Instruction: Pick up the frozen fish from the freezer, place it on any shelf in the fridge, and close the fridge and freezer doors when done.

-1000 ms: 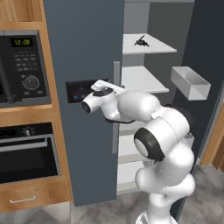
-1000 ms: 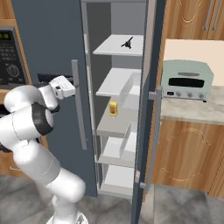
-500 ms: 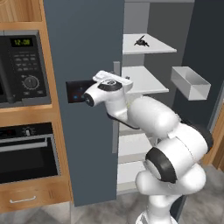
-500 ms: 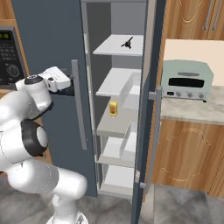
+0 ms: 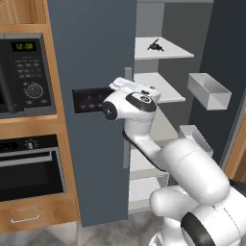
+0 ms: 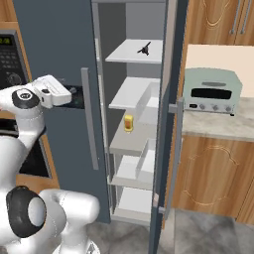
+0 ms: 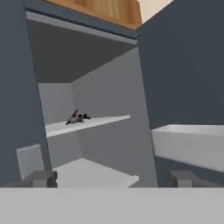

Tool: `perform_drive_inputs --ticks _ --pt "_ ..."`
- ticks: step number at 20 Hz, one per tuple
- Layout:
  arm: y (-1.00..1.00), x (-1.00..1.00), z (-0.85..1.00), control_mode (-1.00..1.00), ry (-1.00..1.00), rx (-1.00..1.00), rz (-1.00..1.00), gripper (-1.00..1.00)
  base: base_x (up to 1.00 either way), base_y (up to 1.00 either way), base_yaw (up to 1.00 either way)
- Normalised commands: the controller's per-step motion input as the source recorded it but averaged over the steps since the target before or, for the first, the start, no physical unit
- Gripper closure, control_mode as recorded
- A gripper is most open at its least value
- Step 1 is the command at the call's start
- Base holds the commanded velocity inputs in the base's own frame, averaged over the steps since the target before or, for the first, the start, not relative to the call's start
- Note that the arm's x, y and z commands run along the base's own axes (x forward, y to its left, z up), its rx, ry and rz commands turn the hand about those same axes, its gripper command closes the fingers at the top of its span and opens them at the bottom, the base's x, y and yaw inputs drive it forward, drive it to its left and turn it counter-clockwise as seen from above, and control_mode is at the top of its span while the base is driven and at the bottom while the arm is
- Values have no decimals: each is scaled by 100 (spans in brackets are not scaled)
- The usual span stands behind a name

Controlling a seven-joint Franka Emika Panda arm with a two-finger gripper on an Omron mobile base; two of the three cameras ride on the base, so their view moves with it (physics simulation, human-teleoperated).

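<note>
The frozen fish (image 5: 155,45) (image 6: 145,48) (image 7: 78,118), small, dark and spiky, lies on the top shelf (image 5: 168,52) (image 6: 126,53) of the fridge. The plain fridge door (image 5: 226,53) (image 6: 171,94) stands wide open. The freezer door (image 5: 91,43) (image 6: 54,39), with its black panel (image 5: 86,100), is closed and hides the freezer's inside. My gripper (image 7: 113,178) is open and holds nothing. It hovers in front of the freezer door's handle (image 6: 89,119), below the fish and left of it, facing into the fridge.
A yellow jar (image 6: 128,123) stands on a lower fridge shelf. White bins (image 5: 207,90) jut from the open door. A microwave (image 5: 24,77) and an oven (image 5: 29,168) sit left of the unit. A toaster oven (image 6: 212,91) sits on the counter to its right.
The arm has swung its elbow down and to the right, and the hand has drawn back slightly, away from the fridge. The fish and doors have not moved.
</note>
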Motion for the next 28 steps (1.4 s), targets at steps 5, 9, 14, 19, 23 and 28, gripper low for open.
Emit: perform_drive_inputs --ticks 5,9,14,19,23,28 --pt "-65 -100 16 -100 17 18 5 -100 0 0 0" --pt "-66 -100 16 -100 18 18 5 -100 0 0 0" --pt "-69 -100 18 -100 19 18 6 -100 0 0 0" --pt "-83 -100 13 -100 21 19 8 -100 0 0 0" --pt "-100 -100 0 -100 27 25 9 -100 0 0 0" --pt "-100 -100 0 -100 16 27 12 -100 0 0 0"
